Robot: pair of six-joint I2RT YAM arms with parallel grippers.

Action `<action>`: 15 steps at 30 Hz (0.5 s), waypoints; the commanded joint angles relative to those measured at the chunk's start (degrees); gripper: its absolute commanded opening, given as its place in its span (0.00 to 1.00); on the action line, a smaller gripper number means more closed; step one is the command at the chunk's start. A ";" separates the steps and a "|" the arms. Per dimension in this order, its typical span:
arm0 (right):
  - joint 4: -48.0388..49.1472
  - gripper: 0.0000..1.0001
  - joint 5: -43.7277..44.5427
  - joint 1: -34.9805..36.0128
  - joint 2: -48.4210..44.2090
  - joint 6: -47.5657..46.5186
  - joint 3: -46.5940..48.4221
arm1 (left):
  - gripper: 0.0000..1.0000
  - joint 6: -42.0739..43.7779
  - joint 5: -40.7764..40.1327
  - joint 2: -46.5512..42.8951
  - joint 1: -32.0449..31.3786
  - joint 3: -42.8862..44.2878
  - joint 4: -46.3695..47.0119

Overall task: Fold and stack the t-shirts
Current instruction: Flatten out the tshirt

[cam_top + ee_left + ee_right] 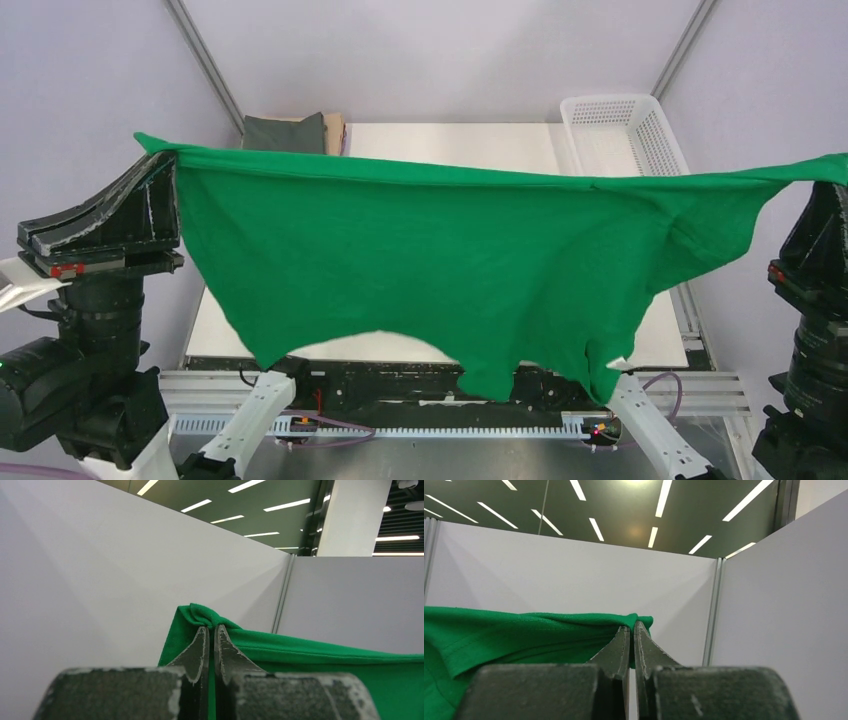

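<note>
The bright green t-shirt hangs stretched wide in the air above the white table, held by two corners. My left gripper is shut on its left corner; in the left wrist view the jaws pinch a bunch of green cloth. My right gripper is shut on its right corner; in the right wrist view the jaws pinch the green cloth. A small white label shows at the shirt's lower hanging edge. A folded grey shirt on a tan one lies at the table's far left.
A white plastic mesh basket stands at the table's far right. Both arms are raised high at the table's sides. The hanging shirt hides most of the table top. Grey partition walls stand close on all sides.
</note>
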 commanded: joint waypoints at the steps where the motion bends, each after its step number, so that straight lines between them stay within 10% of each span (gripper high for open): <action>1: 1.52 0.00 5.33 -0.37 2.28 -2.01 -1.57 | 0.02 3.13 -3.91 2.83 0.70 -1.53 0.32; 15: 18.61 0.00 40.25 -0.38 22.31 0.32 -29.85 | 0.02 -10.49 -25.81 31.92 0.70 -23.77 2.20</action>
